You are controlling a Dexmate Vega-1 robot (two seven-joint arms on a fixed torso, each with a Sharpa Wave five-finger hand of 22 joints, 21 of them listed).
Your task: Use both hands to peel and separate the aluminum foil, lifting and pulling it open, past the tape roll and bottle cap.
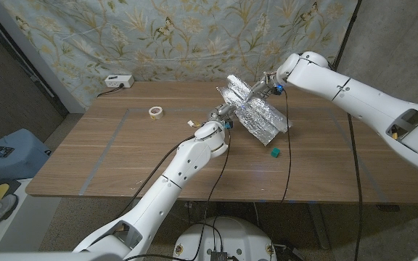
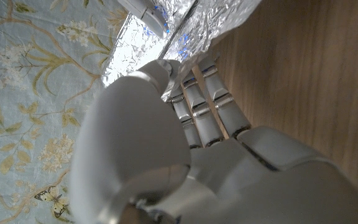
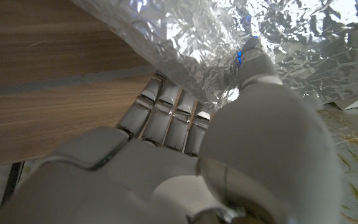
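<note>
A crinkled sheet of aluminum foil (image 1: 256, 112) hangs tilted above the middle of the table, its lower edge near the wood. My left hand (image 1: 222, 116) pinches the foil's left edge; in the left wrist view the foil (image 2: 185, 28) runs between the thumb and fingers of that hand (image 2: 185, 118). My right hand (image 1: 265, 87) grips the foil's upper right part, and the right wrist view shows foil (image 3: 229, 43) clamped under its thumb (image 3: 253, 59). A white tape roll (image 1: 155, 112) lies to the left. A small green bottle cap (image 1: 274, 152) sits just in front of the foil.
A white power strip (image 1: 117, 81) lies at the table's far left corner. A patterned cloth (image 1: 194, 36) hangs behind the table. A blue bag (image 1: 9, 152) and shoes are on the floor to the left.
</note>
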